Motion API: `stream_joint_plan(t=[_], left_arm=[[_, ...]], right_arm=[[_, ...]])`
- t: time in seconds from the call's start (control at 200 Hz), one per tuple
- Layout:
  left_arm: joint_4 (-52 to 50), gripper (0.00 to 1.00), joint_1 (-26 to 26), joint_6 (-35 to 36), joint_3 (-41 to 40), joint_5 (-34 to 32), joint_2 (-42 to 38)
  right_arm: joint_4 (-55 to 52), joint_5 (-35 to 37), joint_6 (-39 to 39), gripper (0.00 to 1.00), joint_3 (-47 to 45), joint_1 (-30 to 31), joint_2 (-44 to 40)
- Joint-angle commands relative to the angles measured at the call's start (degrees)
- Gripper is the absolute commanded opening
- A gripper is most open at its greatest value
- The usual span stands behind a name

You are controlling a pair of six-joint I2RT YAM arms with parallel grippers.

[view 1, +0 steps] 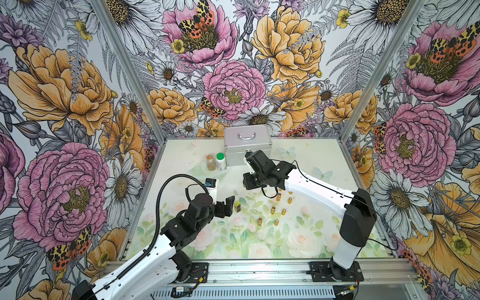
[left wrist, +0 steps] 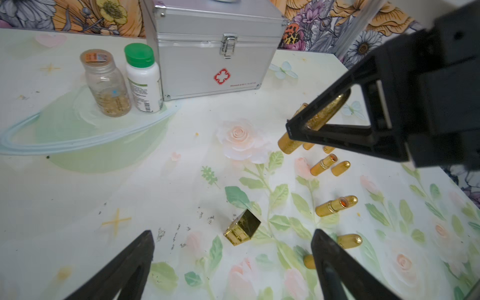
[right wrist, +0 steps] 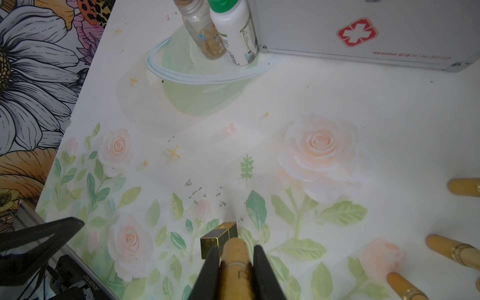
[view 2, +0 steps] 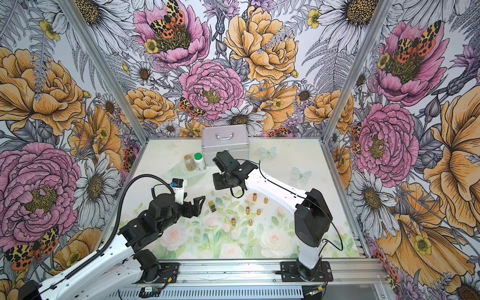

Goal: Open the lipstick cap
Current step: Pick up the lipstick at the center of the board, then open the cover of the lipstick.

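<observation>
Above tabletop [view 1: 181,161], gold cylindrical lipstick [left wrist: 285,145] is clamped in right end effector [right wrist: 235,249] for uncapping; left end effector [view 1: 228,206] is spread wide.

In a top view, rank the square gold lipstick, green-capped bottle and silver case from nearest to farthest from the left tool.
1. square gold lipstick, right in front of the left tool
2. green-capped bottle, farther back
3. silver case, at the very back, behind the bottle
</observation>
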Motion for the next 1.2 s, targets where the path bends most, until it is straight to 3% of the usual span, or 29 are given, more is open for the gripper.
stream_joint_plan(t=[0.0,0.34,0.405,0.776,1.196], left_arm=[[9.37,0.92,-2.81,6.53,-0.58,5.87,1.63],[21.05,0.70,-4.50,15.54,-1.17,16.67,9.36],[23.48,0.61,-4.44,16.30,-1.19,18.16,10.55],[27.98,0.38,-4.06,18.25,1.42,22.08,16.76],[30.13,0.22,-4.14,17.42,2.19,22.76,18.22]], right_arm=[[-2.23,-6.04,-2.27,0.19,-2.14,-0.38,-4.55],[-3.64,-15.07,-2.05,0.20,-7.68,-3.17,-14.02],[-3.64,-17.04,-1.32,0.20,-8.31,-3.44,-14.80],[-3.46,-21.32,1.79,0.20,-9.63,-3.55,-16.38],[-2.69,-21.25,2.58,0.20,-10.44,-3.55,-16.21]])
